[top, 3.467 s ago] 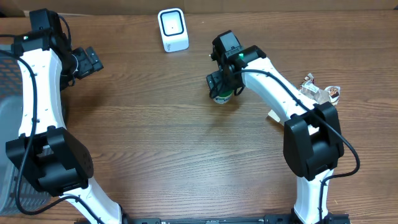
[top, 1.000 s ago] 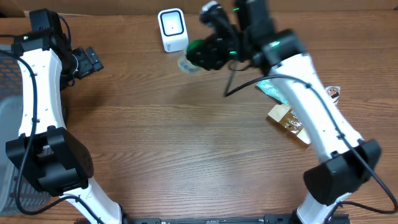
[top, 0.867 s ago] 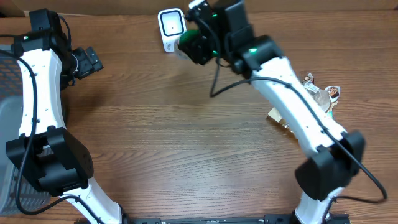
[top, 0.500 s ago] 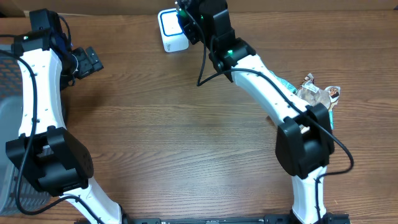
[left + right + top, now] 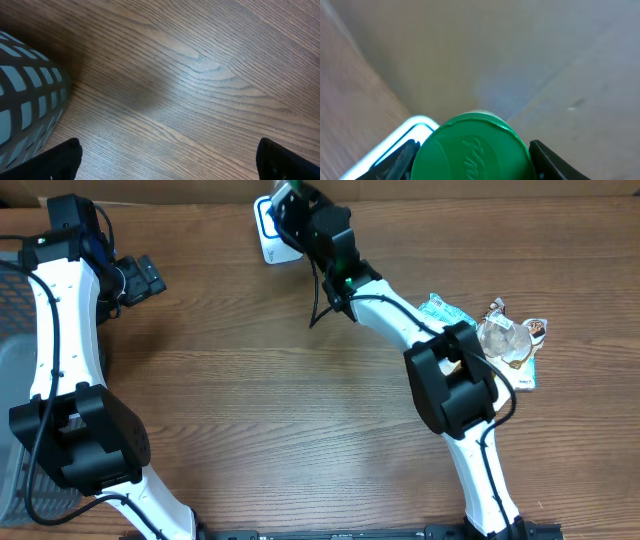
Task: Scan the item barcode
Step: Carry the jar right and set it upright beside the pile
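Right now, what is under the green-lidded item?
The white scanner; only part of it shows beside the green-lidded item. The scanner's window is partly covered.

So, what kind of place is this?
Probably a mock shop checkout: a brown wooden table holds a white box-shaped barcode scanner and small plastic-wrapped packets, with a grey mesh basket at one side.

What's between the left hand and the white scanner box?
Between the left hand and the scanner there is only bare wooden table, as the overhead view shows.
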`<action>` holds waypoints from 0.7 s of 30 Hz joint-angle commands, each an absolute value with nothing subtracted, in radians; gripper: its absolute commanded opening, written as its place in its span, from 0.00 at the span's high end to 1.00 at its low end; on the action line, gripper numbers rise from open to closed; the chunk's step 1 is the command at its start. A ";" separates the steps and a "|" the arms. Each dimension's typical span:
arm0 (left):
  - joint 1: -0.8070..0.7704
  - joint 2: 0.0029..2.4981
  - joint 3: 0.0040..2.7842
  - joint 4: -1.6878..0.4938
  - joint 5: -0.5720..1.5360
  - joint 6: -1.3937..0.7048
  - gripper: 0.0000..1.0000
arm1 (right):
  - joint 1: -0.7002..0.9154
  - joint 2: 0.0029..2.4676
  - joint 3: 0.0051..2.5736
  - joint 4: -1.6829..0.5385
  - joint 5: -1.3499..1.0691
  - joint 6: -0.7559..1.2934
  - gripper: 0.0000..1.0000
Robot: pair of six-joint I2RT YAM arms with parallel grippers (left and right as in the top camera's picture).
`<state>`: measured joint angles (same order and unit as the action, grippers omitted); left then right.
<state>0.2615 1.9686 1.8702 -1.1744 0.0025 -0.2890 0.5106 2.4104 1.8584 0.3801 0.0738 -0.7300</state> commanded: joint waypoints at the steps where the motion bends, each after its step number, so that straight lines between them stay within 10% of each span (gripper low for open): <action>1: 0.254 1.975 1.865 -1.172 -0.008 -0.292 0.00 | 0.511 2.410 1.869 0.403 0.061 -1.015 0.74; 21: 0.254 1.975 1.865 -1.172 -0.008 -0.292 0.01 | 0.533 2.415 1.869 0.422 0.017 -1.126 0.74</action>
